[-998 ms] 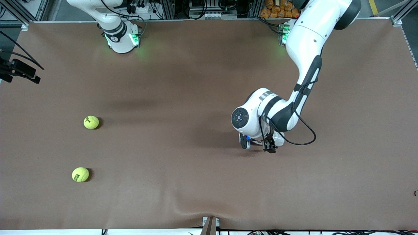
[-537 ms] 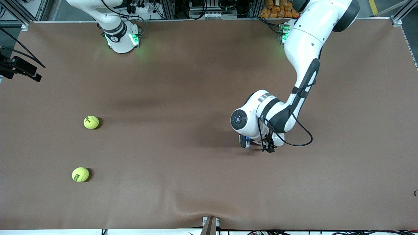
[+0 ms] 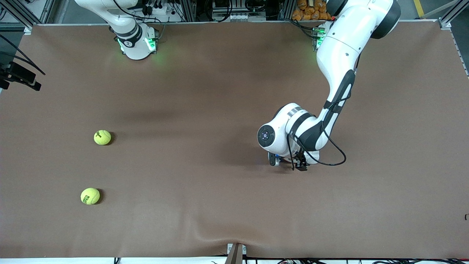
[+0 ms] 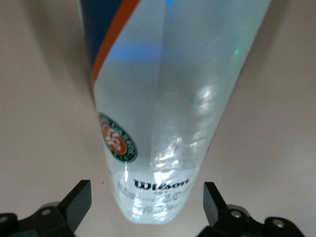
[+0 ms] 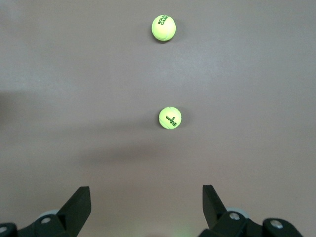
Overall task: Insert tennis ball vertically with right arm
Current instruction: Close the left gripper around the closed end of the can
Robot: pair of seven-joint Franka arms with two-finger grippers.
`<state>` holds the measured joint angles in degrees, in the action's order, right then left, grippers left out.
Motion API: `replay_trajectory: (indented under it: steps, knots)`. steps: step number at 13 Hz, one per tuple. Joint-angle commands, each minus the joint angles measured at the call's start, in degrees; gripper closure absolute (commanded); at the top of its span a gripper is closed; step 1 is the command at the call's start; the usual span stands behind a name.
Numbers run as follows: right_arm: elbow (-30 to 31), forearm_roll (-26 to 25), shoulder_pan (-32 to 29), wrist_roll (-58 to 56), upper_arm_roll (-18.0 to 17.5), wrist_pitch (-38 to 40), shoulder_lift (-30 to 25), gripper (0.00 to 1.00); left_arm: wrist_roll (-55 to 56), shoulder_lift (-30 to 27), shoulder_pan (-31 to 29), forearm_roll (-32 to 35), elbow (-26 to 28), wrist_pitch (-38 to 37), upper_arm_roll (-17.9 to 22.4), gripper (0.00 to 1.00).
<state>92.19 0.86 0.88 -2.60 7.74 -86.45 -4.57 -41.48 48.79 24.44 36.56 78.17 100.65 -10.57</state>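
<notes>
Two yellow-green tennis balls lie on the brown table toward the right arm's end: one (image 3: 102,137) (image 5: 170,117) farther from the front camera, the other (image 3: 90,196) (image 5: 163,27) nearer to it. My right gripper (image 5: 145,197) is open and empty, up over bare table, well apart from both balls. My left gripper (image 3: 287,162) (image 4: 146,192) is open around the end of a clear Wilson ball tube (image 4: 163,113) with a blue and orange label, with a gap on each side. In the front view the left arm hides almost all of the tube.
The brown table cover (image 3: 190,110) bulges in a wrinkle at the front edge (image 3: 220,234). A black part (image 3: 18,77) juts in at the right arm's end of the table. Cables and gear lie along the edge by the arms' bases.
The left arm's wrist has shifted slightly downward. The black part at the table's end has moved toward the bases. The balls have not moved.
</notes>
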Motion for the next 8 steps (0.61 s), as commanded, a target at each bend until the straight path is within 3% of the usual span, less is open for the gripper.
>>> replay_trajectory:
  steps: [1,8]
  knots:
    - [-0.1,0.3,-1.8,-1.2,-0.2,0.4,-0.1,0.0,-0.2,0.3,0.3,1.4,-0.4,0.3,0.2,0.0]
    - [0.7,0.4,-0.6,-1.5,-0.4,-1.4,-0.1,0.0,0.3,2.4,0.2,3.6,-0.4,1.0,0.2,0.0]
